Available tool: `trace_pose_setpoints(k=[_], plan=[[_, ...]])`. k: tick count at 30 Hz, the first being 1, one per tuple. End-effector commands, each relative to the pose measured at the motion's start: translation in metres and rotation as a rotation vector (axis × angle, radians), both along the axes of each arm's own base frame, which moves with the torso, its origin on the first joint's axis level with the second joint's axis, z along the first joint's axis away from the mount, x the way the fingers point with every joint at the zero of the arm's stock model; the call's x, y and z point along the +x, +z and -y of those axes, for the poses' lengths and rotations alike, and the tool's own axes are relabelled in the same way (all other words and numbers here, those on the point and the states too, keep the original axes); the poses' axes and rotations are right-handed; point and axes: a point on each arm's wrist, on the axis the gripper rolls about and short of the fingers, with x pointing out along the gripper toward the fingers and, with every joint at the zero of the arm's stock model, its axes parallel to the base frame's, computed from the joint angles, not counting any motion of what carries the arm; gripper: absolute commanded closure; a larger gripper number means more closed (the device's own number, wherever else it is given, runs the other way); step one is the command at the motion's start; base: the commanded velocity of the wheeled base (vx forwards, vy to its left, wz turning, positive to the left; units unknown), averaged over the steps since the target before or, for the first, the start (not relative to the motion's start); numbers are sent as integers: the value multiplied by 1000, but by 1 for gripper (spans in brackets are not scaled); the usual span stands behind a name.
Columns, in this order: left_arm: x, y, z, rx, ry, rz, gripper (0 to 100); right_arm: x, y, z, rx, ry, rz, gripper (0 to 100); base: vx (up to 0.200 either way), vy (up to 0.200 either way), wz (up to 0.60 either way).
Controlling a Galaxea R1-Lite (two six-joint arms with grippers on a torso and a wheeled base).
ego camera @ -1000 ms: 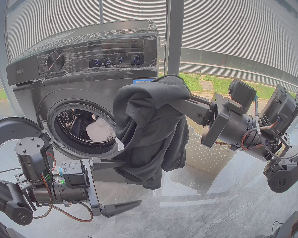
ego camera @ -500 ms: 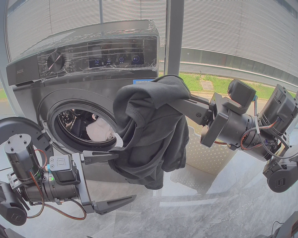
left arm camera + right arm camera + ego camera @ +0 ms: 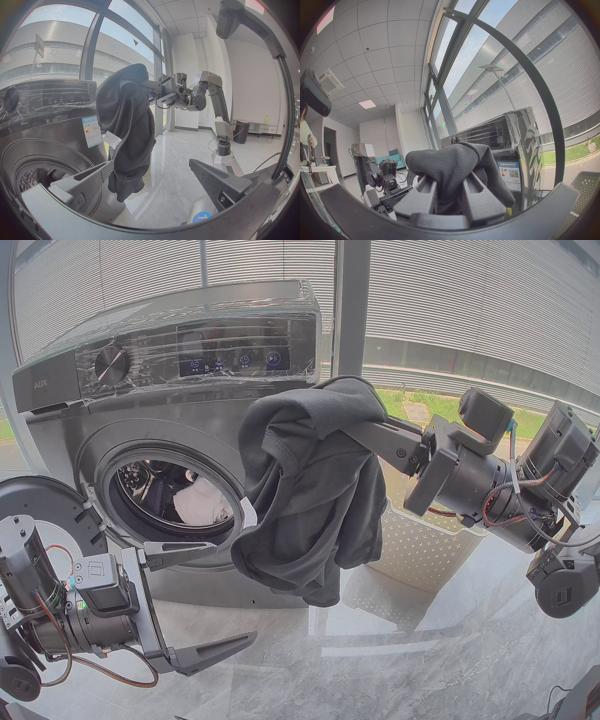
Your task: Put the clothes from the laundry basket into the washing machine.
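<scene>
A dark grey garment (image 3: 312, 490) hangs from my right gripper (image 3: 353, 427), which is shut on its top fold, in front of the washing machine (image 3: 169, 365) just right of the drum opening (image 3: 172, 496). In the right wrist view the cloth (image 3: 450, 162) bunches between the fingers (image 3: 418, 197) of that gripper (image 3: 448, 184). A white cloth (image 3: 200, 502) lies inside the drum. My left gripper (image 3: 235, 590) is open, low at the left, apart from the garment's lower hem. In the left wrist view the garment (image 3: 125, 118) hangs beyond that gripper (image 3: 150, 165).
The round machine door (image 3: 37, 502) stands open at the left. A white perforated laundry basket (image 3: 425, 546) sits on the floor right of the machine, behind the garment. Glossy marble floor (image 3: 387, 665) lies open in front.
My left gripper has drawn back to the left, off the garment's hem. My right gripper has lifted the garment a little higher and slightly rightward.
</scene>
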Motion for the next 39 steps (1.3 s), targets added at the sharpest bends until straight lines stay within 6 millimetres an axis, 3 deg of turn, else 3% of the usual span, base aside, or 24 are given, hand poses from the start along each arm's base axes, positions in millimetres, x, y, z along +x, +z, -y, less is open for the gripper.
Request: trace_pose_setpoints(k=[1, 8, 22, 39], plan=[[6, -6, 3, 13, 4, -26, 0, -2, 0, -4, 0, 13, 0, 100, 0, 0, 0], [31, -10, -1, 25, 90, -51, 0, -7, -1, -9, -1, 39, -1, 100, 0, 0, 0], [27, -9, 15, 24, 7, -50, 0, -4, 0, -16, 3, 49, 1, 100, 0, 0, 0], [44, -12, 25, 33, 5, -63, 0, -10, -1, -23, 2, 77, 0, 100, 0, 0, 0]])
